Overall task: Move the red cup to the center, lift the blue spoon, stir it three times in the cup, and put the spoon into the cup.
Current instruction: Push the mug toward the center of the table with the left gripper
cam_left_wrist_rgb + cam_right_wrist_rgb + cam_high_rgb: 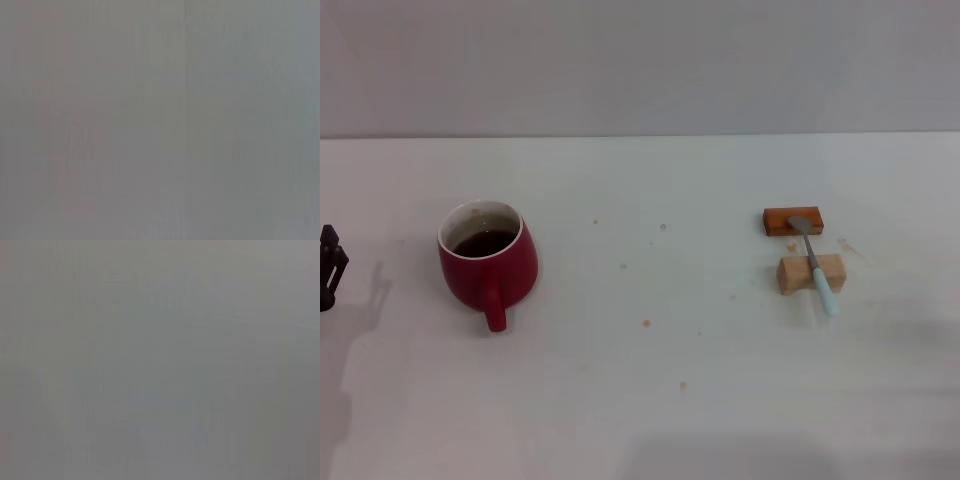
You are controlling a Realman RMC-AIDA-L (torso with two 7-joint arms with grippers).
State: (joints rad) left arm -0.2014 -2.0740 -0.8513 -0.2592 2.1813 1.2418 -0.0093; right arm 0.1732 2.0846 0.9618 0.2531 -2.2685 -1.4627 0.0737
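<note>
Head view has the red cup (487, 256) on my left half of the white table (650, 400), upright, dark liquid inside, loop handle turned toward me. Not at the center yet, so step one isn't done, I'd say. The blue spoon (814, 264) is well apart on my right, bridged across two blocks: its grey bowl rests on the orange-brown block (792, 220) and its pale handle lies over the tan block (811, 273), tip sticking out past it toward me. My guess is it's propped that way so the handle sits off the table and fingers can get under or around it.

My left gripper (330, 266) just pokes in at the left edge, near the cup but not touching; I cannot tell how wide its pincer stands. Probably staged there to take the cup. My right gripper isn't visible anywhere.

Both wrist views show only flat grey, nothing usable.
</note>
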